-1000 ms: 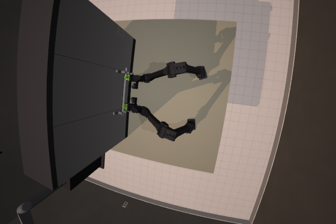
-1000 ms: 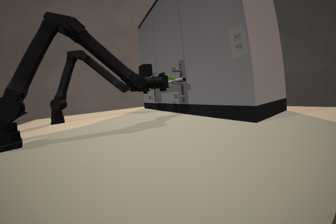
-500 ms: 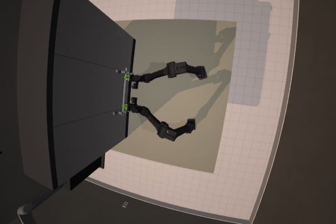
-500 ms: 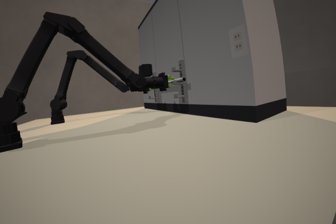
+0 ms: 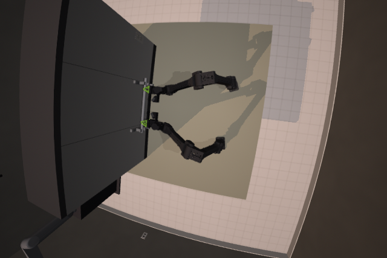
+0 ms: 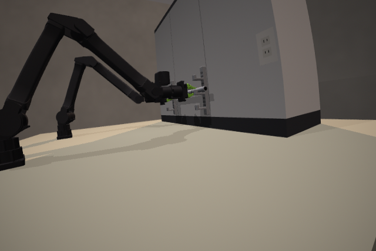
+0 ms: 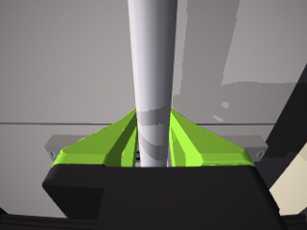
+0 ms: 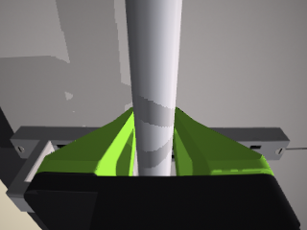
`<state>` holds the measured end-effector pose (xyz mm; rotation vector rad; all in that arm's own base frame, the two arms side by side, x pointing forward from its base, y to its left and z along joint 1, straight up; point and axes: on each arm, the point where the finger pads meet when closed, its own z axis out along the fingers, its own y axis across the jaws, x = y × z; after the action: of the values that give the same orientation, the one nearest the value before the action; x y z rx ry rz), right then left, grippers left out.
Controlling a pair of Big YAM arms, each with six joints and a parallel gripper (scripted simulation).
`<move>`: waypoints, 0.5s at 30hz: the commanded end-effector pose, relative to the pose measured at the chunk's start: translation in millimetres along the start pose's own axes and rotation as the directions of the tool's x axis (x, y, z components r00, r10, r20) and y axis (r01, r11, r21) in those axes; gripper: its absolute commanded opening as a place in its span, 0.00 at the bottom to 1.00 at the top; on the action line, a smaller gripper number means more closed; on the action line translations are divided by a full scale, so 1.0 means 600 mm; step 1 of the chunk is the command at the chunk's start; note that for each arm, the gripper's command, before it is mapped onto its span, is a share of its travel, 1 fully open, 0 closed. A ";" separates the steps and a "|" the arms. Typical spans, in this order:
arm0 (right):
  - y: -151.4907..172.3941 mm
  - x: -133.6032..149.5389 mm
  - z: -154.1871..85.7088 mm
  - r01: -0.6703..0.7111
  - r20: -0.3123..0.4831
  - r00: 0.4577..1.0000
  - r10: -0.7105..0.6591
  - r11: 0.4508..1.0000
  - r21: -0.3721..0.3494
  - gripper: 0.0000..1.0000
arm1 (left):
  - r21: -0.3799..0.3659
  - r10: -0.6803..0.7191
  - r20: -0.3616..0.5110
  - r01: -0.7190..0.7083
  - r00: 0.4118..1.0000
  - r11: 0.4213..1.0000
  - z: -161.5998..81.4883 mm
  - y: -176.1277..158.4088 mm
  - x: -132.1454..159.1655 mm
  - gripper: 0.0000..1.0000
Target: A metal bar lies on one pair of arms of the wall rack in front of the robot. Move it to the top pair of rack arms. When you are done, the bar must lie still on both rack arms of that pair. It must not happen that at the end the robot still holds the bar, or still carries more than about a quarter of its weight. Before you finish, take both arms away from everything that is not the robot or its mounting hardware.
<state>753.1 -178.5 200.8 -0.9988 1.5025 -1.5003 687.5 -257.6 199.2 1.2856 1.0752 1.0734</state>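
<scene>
A double outlet (image 6: 266, 46) on the wall panel (image 6: 239, 44).
</scene>
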 end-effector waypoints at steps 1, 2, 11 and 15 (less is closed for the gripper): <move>-0.087 0.009 -0.007 -0.024 -0.009 1.000 0.025 0.996 0.087 0.00 | -0.034 -0.012 -0.007 0.012 1.000 0.999 -0.007 0.033 0.005 0.00; -0.088 0.009 -0.008 -0.024 -0.009 1.000 0.025 0.996 0.087 0.00 | -0.034 -0.012 -0.007 0.012 1.000 0.999 -0.007 0.034 0.005 0.00; -0.097 0.009 -0.008 -0.024 -0.009 1.000 0.025 0.996 0.087 0.00 | -0.034 -0.012 -0.007 0.012 1.000 0.999 -0.007 0.042 0.005 0.00; -0.099 0.009 -0.008 -0.024 -0.009 1.000 0.025 0.996 0.087 0.00 | -0.034 -0.012 -0.007 0.012 1.000 0.999 -0.008 0.045 0.005 0.00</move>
<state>752.4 -178.3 205.8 -1.0041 1.4940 -1.5110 685.8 -257.4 200.2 1.2791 1.0802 1.0651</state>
